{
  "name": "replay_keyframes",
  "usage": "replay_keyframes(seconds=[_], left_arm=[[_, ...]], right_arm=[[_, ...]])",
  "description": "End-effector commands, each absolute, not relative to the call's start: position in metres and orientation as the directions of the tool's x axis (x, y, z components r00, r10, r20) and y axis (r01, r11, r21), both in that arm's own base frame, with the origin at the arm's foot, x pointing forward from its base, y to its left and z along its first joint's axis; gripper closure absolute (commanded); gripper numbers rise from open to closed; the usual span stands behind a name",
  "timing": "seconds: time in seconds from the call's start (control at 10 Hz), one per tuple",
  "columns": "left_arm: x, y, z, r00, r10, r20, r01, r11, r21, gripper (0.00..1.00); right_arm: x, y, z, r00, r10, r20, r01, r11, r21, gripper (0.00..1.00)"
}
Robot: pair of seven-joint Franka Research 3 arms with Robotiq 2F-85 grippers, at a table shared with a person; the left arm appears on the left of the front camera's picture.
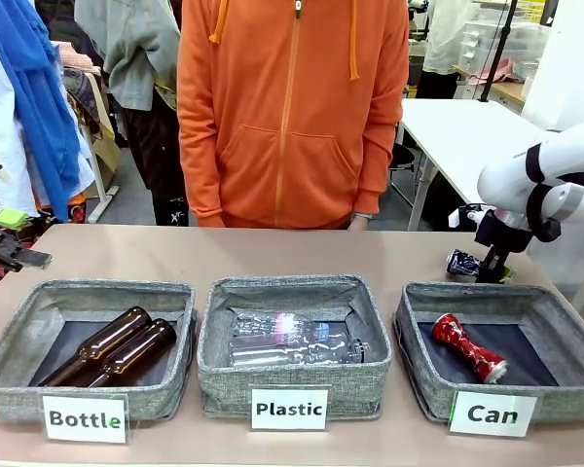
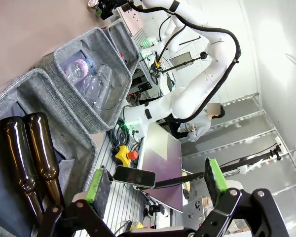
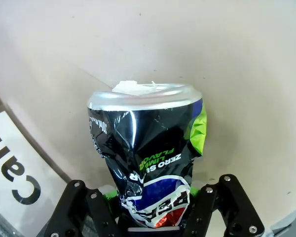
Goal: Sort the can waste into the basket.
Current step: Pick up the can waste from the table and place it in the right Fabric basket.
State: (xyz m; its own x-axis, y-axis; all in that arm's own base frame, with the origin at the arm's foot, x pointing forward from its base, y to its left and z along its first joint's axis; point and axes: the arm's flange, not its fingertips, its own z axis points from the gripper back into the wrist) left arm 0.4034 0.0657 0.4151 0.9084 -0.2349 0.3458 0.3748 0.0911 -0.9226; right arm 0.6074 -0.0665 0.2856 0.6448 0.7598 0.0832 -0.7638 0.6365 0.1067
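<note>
The red crushed can [image 1: 467,347] lies inside the grey "Can" basket [image 1: 420,375] at the front right. The dark blue-black can [image 1: 463,263] with green-white print rests on the table just behind that basket. My right gripper [image 1: 492,267] is at it. In the right wrist view the can [image 3: 148,148] sits between my black fingers [image 3: 84,212], silver top pointing away, and the right gripper [image 3: 153,217] is shut on its lower end. My left gripper [image 1: 15,238] hangs at the table's far left edge. It stands open [image 2: 155,182] with nothing between its green pads [image 2: 96,185].
A "Bottle" basket [image 1: 10,365] with two brown glass bottles [image 1: 117,348] stands front left. A "Plastic" basket [image 1: 214,370] with clear bottles [image 1: 292,339] is in the middle. A person in an orange hoodie [image 1: 292,107] stands at the far side. The "Can" label [image 3: 15,168] shows sideways.
</note>
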Motion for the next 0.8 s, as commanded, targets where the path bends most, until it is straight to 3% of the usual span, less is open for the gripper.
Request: replay_keyframes(seconds=[0.0, 0.3, 0.4, 0.6, 0.7], left_arm=[[0.401, 0.065, 0.418, 0.906, -0.247, 0.345, 0.376, 0.093, -0.922, 0.00], [0.401, 0.065, 0.418, 0.906, -0.247, 0.345, 0.376, 0.093, -0.922, 0.00], [0.401, 0.065, 0.418, 0.906, -0.247, 0.345, 0.376, 0.093, -0.922, 0.00], [0.401, 0.065, 0.418, 0.906, -0.247, 0.345, 0.376, 0.093, -0.922, 0.00], [0.401, 0.065, 0.418, 0.906, -0.247, 0.345, 0.376, 0.093, -0.922, 0.00]], right_arm=[[0.600, -0.062, 0.311, 0.636, 0.766, 0.094, -0.772, 0.634, 0.052, 1.00], [0.554, -0.043, 0.389, 0.642, 0.754, 0.136, -0.757, 0.652, -0.044, 1.00], [0.530, -0.034, 0.414, 0.694, 0.709, 0.127, -0.706, 0.704, -0.071, 1.00], [0.469, -0.012, 0.449, 0.699, 0.707, 0.109, -0.714, 0.700, 0.035, 1.00], [0.442, -0.003, 0.453, 0.644, 0.760, 0.084, -0.765, 0.637, 0.096, 1.00]])
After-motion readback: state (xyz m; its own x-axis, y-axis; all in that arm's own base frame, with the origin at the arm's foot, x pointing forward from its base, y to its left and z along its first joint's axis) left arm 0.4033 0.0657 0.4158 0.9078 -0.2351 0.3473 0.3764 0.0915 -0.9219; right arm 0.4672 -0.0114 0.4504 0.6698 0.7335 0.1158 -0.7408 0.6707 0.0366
